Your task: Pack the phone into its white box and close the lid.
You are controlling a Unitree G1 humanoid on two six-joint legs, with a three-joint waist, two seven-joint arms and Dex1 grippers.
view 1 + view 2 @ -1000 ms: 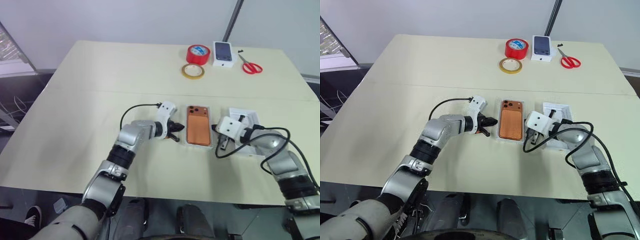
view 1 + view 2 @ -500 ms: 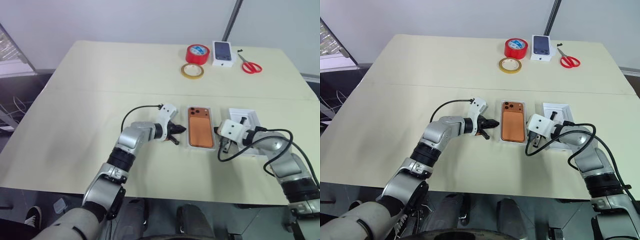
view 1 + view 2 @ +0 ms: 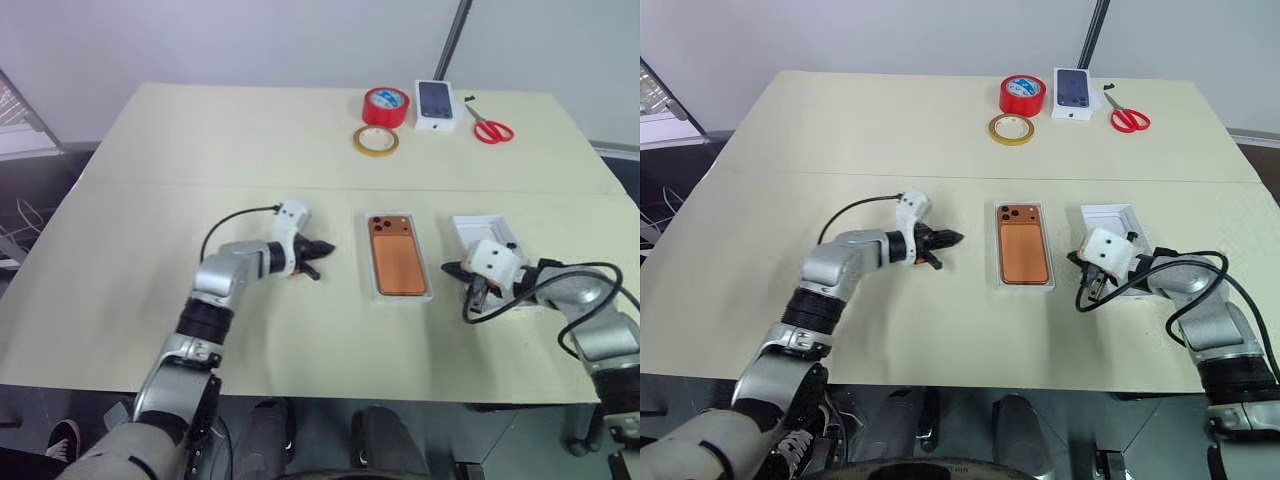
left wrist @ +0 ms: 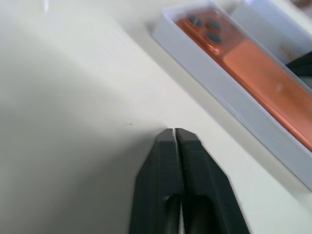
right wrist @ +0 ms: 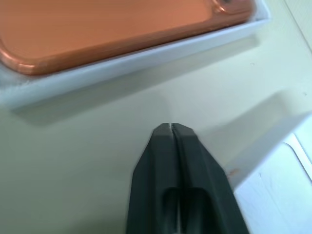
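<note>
Now, from my head cameras, the phone (image 3: 398, 264) lies camera-side up inside the white box (image 3: 400, 296) near the middle of the table (image 3: 200, 140), toward its near edge. The lid (image 3: 1112, 217) sits open-side up just to the right of the box. My left gripper (image 3: 312, 262) hovers left of the box, apart from it; my right gripper (image 3: 1086, 277) hangs between box and lid. Packing looks done, so the step in hand is closing; next, I judge, my right gripper must take the lid, turn it over and seat it squarely over the box. Along the far edge lie 2 tape rolls (image 3: 382, 105), a small printed box (image 3: 435, 101) and scissors (image 3: 488, 128).

Through my left wrist camera, my fingers (image 4: 165, 161) are pressed together, empty, with the boxed phone beyond them.

Through my right wrist camera, my fingers (image 5: 187, 161) are likewise together, empty, above bare table beside the box wall.

Compared with 1 second ago, both grippers have drawn away from the box, by similar amounts.
</note>
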